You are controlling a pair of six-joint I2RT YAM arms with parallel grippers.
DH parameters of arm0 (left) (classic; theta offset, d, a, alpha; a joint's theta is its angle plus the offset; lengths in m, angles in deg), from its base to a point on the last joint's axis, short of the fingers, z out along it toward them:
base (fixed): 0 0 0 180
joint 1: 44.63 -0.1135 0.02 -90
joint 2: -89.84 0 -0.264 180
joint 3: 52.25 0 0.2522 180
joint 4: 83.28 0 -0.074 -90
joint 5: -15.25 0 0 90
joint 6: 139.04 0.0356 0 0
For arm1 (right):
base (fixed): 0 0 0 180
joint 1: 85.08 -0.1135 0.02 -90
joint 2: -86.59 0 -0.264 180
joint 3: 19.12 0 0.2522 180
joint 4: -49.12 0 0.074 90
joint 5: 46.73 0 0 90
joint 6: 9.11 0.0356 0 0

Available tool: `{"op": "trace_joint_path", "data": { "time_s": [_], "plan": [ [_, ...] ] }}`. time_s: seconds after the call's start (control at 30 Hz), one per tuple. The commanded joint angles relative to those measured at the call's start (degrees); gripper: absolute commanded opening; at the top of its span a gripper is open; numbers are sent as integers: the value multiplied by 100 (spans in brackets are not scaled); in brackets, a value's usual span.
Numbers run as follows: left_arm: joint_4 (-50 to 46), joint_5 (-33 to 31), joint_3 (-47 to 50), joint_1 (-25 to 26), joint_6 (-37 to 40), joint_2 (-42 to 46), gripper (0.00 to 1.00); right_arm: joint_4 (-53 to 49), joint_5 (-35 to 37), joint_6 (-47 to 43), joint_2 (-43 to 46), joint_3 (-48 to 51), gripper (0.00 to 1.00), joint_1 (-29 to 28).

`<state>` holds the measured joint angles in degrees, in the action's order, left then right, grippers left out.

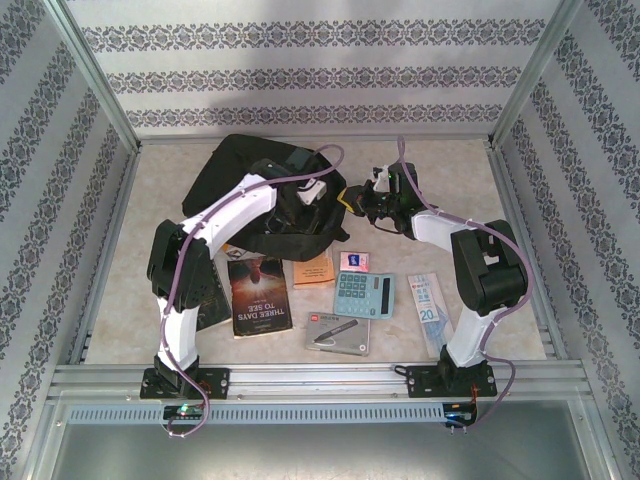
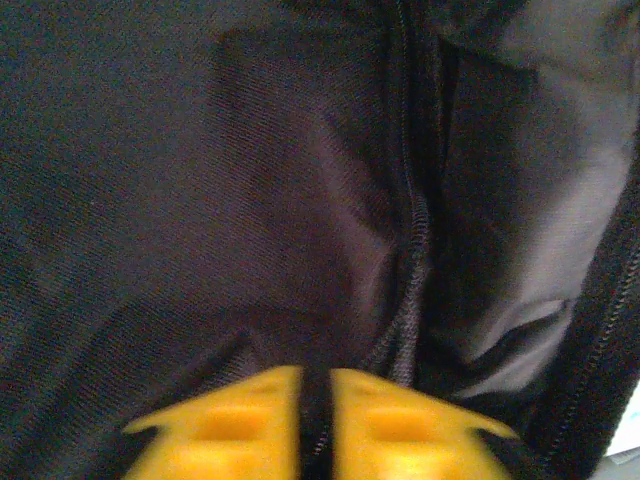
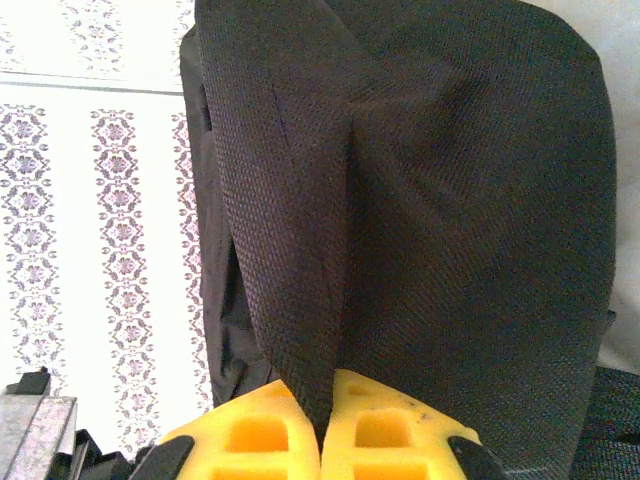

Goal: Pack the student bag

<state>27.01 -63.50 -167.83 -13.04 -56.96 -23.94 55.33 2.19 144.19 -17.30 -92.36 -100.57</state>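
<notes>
The student bag (image 1: 240, 170), a large black fabric backpack, lies at the back of the table, left of centre. My left gripper (image 1: 310, 212) presses into its front right part. In the left wrist view its yellow fingers (image 2: 240, 425) are closing on a thin ridge of black bag fabric (image 2: 200, 180) beside a zipper seam (image 2: 412, 250). My right gripper (image 1: 352, 203) sits at the bag's right edge. In the right wrist view it (image 3: 325, 400) is shut on a raised fold of the bag's woven cloth (image 3: 420, 200).
In front of the bag lie a book titled "Three Days to See" (image 1: 259, 295), an orange booklet (image 1: 313, 270), a teal calculator (image 1: 363, 293), a grey pen case (image 1: 338, 332), a small pink card (image 1: 354, 261) and a long blue-white packet (image 1: 430, 310). Patterned walls enclose the table.
</notes>
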Motion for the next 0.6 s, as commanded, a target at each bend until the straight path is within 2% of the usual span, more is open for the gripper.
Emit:
{"op": "trace_joint_path", "data": {
  "time_s": [0.0, 0.07, 0.37, 0.47, 0.53, 0.57],
  "plan": [
    [178, -502, 82, 23, 74, 98, 0, 148, -143, -52, 79, 55, 0, 37],
    [263, -777, 171, -39, 16, 232, 0, -24, -73, -195, 130, 60, 0, 54],
    [756, -1179, 802, -849, -423, 959, 0, -551, 179, -688, 415, 174, 0, 90],
    [615, -1537, 668, -881, -394, 924, 0, -630, 224, -751, 440, 200, 0, 107],
    [601, -1518, 596, -883, -411, 880, 0, -602, 176, -757, 432, 192, 0, 98],
    [628, -1246, 563, -883, -407, 863, 0, -567, 125, -762, 423, 174, 0, 85]
  ]
}}
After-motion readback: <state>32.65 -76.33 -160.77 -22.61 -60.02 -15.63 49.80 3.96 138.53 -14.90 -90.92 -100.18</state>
